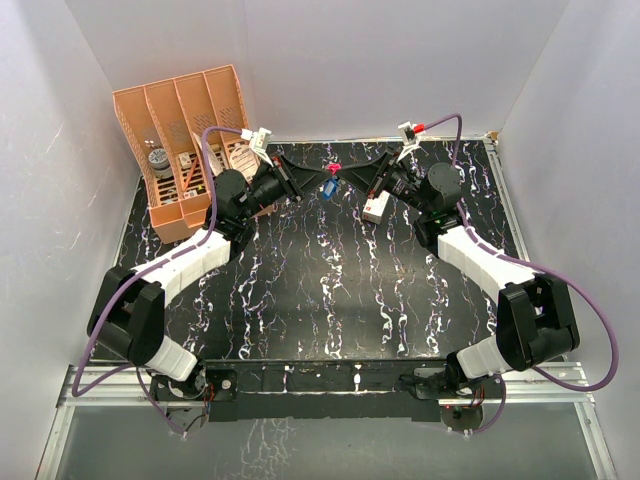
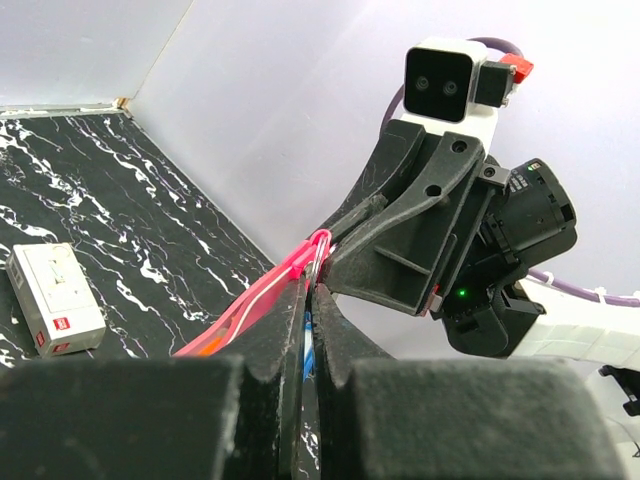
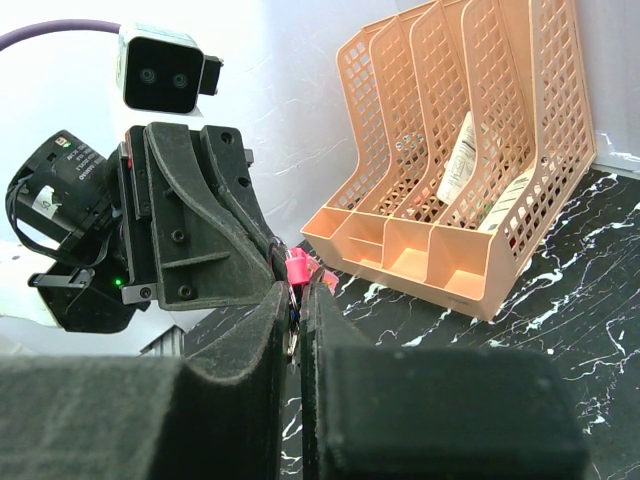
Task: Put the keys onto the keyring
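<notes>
Both grippers meet tip to tip above the back of the black marbled table (image 1: 320,290). The keyring's pink-red strap fob (image 1: 333,169) sticks up between them, and the blue-headed key (image 1: 327,190) hangs just below. In the left wrist view my left gripper (image 2: 312,292) is shut with the key's blue head (image 2: 308,340) hanging below its fingertips; the pink strap (image 2: 255,300) runs along its left finger up to the thin silver ring (image 2: 321,252). My right gripper (image 3: 297,292) is shut on the keyring, the fob (image 3: 298,268) poking out above its fingertips.
An orange file rack (image 1: 185,140) with papers stands at the back left, also behind the grippers in the right wrist view (image 3: 470,180). A small white box (image 1: 377,207) lies on the table under the right arm (image 2: 55,300). White walls enclose the table.
</notes>
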Motion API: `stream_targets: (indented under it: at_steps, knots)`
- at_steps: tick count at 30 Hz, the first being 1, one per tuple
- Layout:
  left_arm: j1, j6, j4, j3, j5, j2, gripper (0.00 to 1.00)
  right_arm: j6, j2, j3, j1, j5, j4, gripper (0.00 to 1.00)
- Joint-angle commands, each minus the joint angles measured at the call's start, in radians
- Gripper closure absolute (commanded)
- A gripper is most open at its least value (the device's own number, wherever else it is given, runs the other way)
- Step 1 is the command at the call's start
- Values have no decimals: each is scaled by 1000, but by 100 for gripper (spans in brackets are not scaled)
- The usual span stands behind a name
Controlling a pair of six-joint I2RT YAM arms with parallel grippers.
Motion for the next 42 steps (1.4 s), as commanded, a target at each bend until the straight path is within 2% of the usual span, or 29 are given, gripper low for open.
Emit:
stream_targets:
  at_steps: [1, 3, 6, 12, 19, 21, 23, 30, 36, 42]
  knots:
    - [-7, 13, 11, 42, 1, -30, 100, -29, -17, 11, 4, 12, 8, 90]
    - [-6, 63, -79, 57, -8, -51, 100, -52, -34, 10, 3, 40, -21, 72]
    - [-7, 121, -235, 87, -28, -82, 100, -88, -57, 5, -2, 76, -67, 56]
    - [-7, 244, -561, 219, -61, -96, 100, -177, -108, 5, -9, 131, -158, 39]
    - [-7, 400, -955, 463, -35, -7, 100, -335, -196, 5, -8, 171, -348, 30]
    - [-6, 437, -1033, 526, -5, 30, 100, -382, -238, -37, -8, 188, -367, 19]
    - [-6, 475, -1099, 583, 49, 68, 100, -425, -279, -77, -8, 219, -366, 3]
    - [-6, 548, -1219, 688, 148, 148, 100, -508, -346, -148, -8, 227, -372, 2]
    - [-9, 600, -1346, 770, 160, 202, 100, -515, -352, -207, 4, 230, -351, 2]
    - [-17, 619, -1369, 781, 173, 215, 100, -513, -318, -211, 29, 246, -348, 2]
